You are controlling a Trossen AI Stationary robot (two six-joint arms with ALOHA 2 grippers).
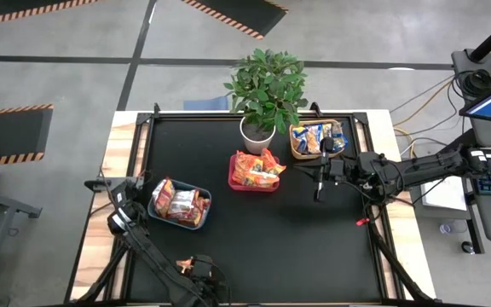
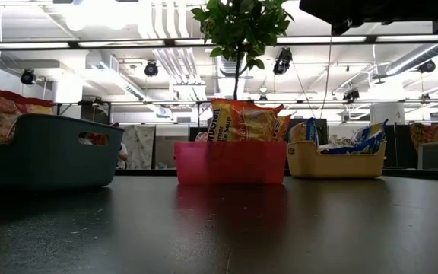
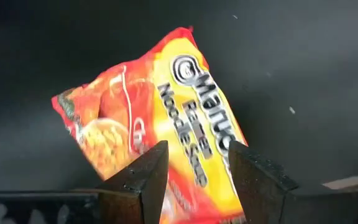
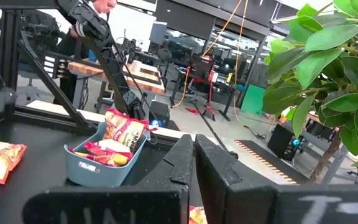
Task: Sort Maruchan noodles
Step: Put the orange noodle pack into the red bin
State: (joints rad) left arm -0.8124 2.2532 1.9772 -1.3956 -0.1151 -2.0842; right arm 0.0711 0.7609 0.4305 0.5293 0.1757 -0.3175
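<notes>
Start at your left claw (image 3: 197, 149). Its fingers stand apart, astride the near end of an orange Maruchan packet (image 3: 160, 118) that shows over the bare black desk (image 1: 271, 247). The packet runs wider than the gap, so it looks let go rather than pinched, though you cannot tell for certain whether it rests flat. This reads as the step of dealing with one stray packet outside the bins.

Just beyond, at the desk's left side, sits the grey-blue bin (image 1: 153, 207), already holding several reddish packets. Further in, the red bin (image 1: 233, 175) is stacked with orange ones. Beside it, the tan bin (image 1: 295, 145) carries the blue-and-yellow kind. Nearly everything looks sorted — only this packet is out.

Your next move probably calls for a fresh, square grip on the crinkly wrapper, then a lift clear of a bin wall. Match the colour first — the bin it belongs in is a judgement you should confirm.

Your right claw (image 1: 320, 179) waits pressed shut over the desk, near the tan bin. The potted plant (image 1: 267, 85) stands behind the bins.
</notes>
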